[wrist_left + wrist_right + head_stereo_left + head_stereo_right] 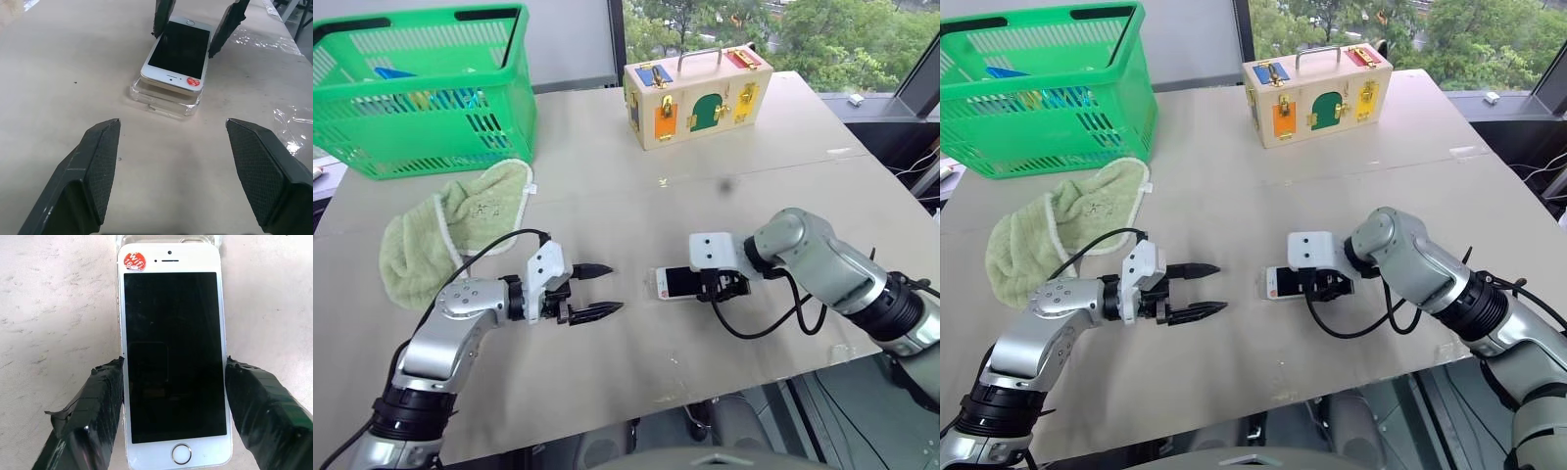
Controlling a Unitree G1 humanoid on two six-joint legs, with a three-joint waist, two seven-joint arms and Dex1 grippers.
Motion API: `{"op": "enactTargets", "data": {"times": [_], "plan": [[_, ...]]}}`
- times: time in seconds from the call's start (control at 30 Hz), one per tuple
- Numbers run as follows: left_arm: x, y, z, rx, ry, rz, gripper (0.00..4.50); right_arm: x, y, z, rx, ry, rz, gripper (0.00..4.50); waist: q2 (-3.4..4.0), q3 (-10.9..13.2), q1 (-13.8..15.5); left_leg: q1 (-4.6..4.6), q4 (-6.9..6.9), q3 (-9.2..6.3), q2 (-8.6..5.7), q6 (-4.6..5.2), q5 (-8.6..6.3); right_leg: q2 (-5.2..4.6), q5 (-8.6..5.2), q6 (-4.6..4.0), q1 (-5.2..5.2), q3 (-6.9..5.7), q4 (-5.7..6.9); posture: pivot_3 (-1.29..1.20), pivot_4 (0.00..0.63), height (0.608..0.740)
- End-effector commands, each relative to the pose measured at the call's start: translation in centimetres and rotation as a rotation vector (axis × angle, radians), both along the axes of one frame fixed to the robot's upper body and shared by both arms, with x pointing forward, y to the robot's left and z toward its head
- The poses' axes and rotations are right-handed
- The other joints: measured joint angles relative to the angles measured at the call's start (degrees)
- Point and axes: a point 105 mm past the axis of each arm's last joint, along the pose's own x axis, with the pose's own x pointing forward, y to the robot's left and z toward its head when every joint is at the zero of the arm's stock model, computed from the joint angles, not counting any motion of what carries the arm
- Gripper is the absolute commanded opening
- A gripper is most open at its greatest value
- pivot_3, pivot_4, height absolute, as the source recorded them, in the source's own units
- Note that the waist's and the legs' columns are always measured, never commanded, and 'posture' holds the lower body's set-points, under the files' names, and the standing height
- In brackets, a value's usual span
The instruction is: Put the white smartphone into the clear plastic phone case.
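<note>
Table [607, 206], pale flat board: at its near middle the right gripper [171, 396], two black fingers closed on the long edges of the white smartphone [177, 54] (flat rectangle, black screen, red sticker), holds it on top of the clear plastic phone case [164, 102], a glossy transparent shell lying on the table. Left gripper [595, 291], near left: fingers spread wide, empty, pointing at the phone from close by. Step judged: seating; next calls for squaring the phone over the shell and pressing it down inside the rim.
</note>
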Motion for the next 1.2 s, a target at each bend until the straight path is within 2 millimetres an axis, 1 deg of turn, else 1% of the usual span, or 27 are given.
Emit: {"op": "enactTargets", "data": {"times": [0.03,0.17,0.27,0.37,0.47,0.63,0.83,0.87,0.9,0.93,1.0,1.07,1.13,1.2], "plan": [[-0.1,-0.5,0.5,-0.007,-0.026,-0.016,3.58,-0.6,-0.3,-0.5,-0.044,0.008,0.030,2.77,0.00,0.0,0.0,0.00,0.00,0.00,0.00,0.00,0.00,0.00,0.00,0.00,0.00,0.00,0.00,0.00,0.150,0.740],[-0.1,-0.6,0.5,-0.004,-0.028,-0.014,3.58,-0.6,-0.7,-0.7,-0.069,-0.002,0.040,2.77,0.00,0.0,0.1,0.00,0.00,0.00,0.00,0.00,0.00,0.00,0.00,0.00,0.00,0.00,0.00,0.00,0.150,0.740],[0.0,-0.6,0.5,-0.003,-0.027,-0.014,3.58,-0.5,-0.7,-0.8,-0.064,0.013,0.013,2.77,0.00,0.0,0.1,0.00,0.00,0.00,0.00,0.00,0.00,0.00,0.00,0.00,0.00,-0.01,0.00,0.00,0.150,0.740],[0.0,-0.8,0.5,-0.003,-0.028,-0.015,3.58,-0.4,-0.4,-1.1,-0.035,0.059,-0.036,2.77,-0.01,0.0,0.0,0.01,0.00,0.00,0.00,0.00,0.00,0.00,0.00,0.00,0.00,-0.01,0.00,0.00,0.150,0.740],[0.1,-1.0,0.6,-0.002,-0.030,-0.016,3.58,-0.1,-0.1,-1.2,-0.031,0.053,-0.055,2.77,-0.03,0.0,-0.1,0.02,0.00,0.00,0.00,0.00,0.00,0.01,0.00,-0.01,0.01,-0.02,0.01,0.00,0.150,0.740],[0.2,-1.4,0.8,-0.004,-0.034,-0.021,3.58,0.1,0.4,-1.5,-0.045,0.037,-0.031,2.77,-0.08,-0.1,-0.4,0.16,0.00,-0.01,0.04,0.00,0.00,0.06,0.01,-0.02,0.09,-0.01,0.08,0.00,0.150,0.740],[0.1,-1.6,0.9,-0.006,-0.034,-0.027,3.58,-0.3,0.6,-1.8,-0.032,0.051,0.013,2.77,-0.08,-0.1,-0.4,0.66,-0.07,0.02,0.08,-0.01,-0.01,0.05,0.00,-0.03,0.52,0.06,0.10,0.00,0.150,0.740],[0.0,-1.5,0.9,-0.005,-0.033,-0.028,3.58,-0.2,0.6,-1.6,-0.024,0.039,0.012,3.78,-0.08,-0.1,-0.4,0.67,-0.08,0.03,0.08,-0.01,-0.01,0.05,0.00,-0.03,0.52,0.06,0.10,0.00,0.150,0.740],[0.0,-1.5,0.9,-0.004,-0.032,-0.029,3.58,0.3,0.6,-1.2,-0.001,0.007,0.003,3.97,-0.08,0.0,-0.3,0.68,-0.09,0.03,0.09,-0.01,-0.01,0.05,0.00,-0.04,0.52,0.06,0.10,0.00,0.150,0.740],[-0.1,-1.5,0.8,-0.001,-0.031,-0.031,3.58,0.6,0.7,-0.5,0.030,-0.018,-0.010,4.29,-0.06,0.0,-0.3,0.68,-0.10,0.03,0.09,-0.01,-0.01,0.05,0.00,-0.04,0.51,0.06,0.10,0.00,0.150,0.740],[-0.2,-1.5,0.7,0.009,-0.031,-0.040,3.58,0.7,1.1,1.1,0.109,-0.040,-0.016,4.29,-0.05,0.0,-0.3,0.66,-0.15,0.06,0.08,-0.01,-0.01,0.04,0.00,-0.04,0.48,0.07,0.10,0.00,0.150,0.740],[-0.2,-1.5,0.6,0.012,-0.030,-0.043,3.58,0.5,1.2,2.2,0.160,-0.035,-0.021,4.29,-0.02,0.0,-0.3,0.62,-0.18,0.08,0.08,-0.01,-0.01,0.04,0.00,-0.03,0.43,0.09,0.09,0.00,0.150,0.740],[-0.2,-1.6,0.5,0.011,-0.026,-0.044,3.58,0.1,1.3,3.1,0.204,-0.026,-0.018,4.29,-0.01,0.0,-0.2,0.59,-0.23,0.10,0.07,-0.01,-0.01,0.04,0.00,-0.03,0.41,0.11,0.05,0.00,0.150,0.740],[-0.2,-1.6,0.5,0.010,-0.023,-0.046,3.58,0.0,1.1,3.5,0.226,-0.026,-0.026,4.29,-0.02,0.0,-0.1,0.59,-0.30,0.09,0.07,-0.01,-0.01,0.04,0.00,-0.02,0.40,0.10,0.00,0.00,0.150,0.740]]}}
